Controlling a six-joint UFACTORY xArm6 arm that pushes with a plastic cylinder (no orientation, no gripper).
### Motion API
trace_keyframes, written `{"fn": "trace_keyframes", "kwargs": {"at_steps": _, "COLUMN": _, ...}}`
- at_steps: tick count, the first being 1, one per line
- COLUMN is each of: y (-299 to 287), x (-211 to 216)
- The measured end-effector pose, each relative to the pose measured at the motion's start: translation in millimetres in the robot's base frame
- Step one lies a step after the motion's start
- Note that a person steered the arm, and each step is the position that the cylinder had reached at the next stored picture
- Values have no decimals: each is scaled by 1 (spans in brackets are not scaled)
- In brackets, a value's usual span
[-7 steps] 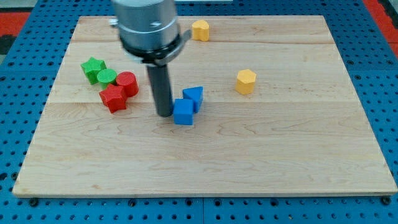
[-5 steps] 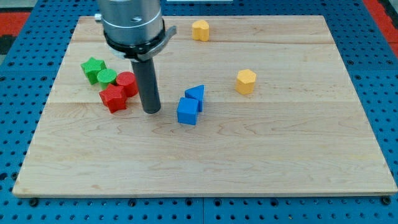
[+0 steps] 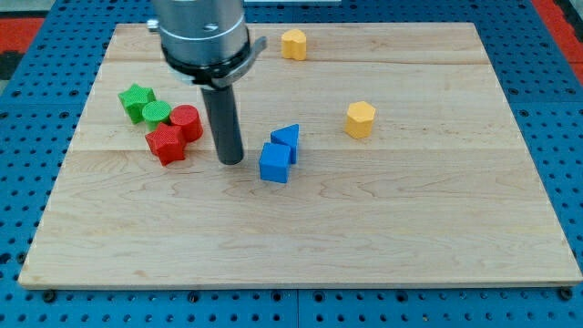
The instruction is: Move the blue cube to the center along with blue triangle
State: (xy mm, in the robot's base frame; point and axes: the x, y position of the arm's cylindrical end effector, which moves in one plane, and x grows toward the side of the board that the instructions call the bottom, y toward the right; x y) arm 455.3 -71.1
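At nine o'clock of the blue plastic cube (image 3: 274, 163), my gripperless tip (image 3: 231, 161) edges back closer after retreating, the cube touching the blue plastic triangle (image 3: 286, 139) near centre.

A wooden board (image 3: 437, 228) is laid on a blue pegboard table (image 3: 27, 55). Near the left edge of the board four blocks are gathered: a green star (image 3: 136, 97), a green cylinder (image 3: 156, 113) touching it, a red cylinder (image 3: 186, 121) just beside, and a red star-shaped block (image 3: 167, 143) below them. A yellow block (image 3: 293, 43) is seen near the top edge, and a yellow hexagonal block (image 3: 361, 119) is placed further right, well apart from the others.
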Motion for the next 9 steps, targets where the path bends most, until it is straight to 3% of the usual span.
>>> {"fn": "trace_keyframes", "kwargs": {"at_steps": 2, "y": 33, "x": 47}}
{"fn": "trace_keyframes", "kwargs": {"at_steps": 4, "y": 73, "x": 43}}
{"fn": "trace_keyframes", "kwargs": {"at_steps": 9, "y": 83, "x": 26}}
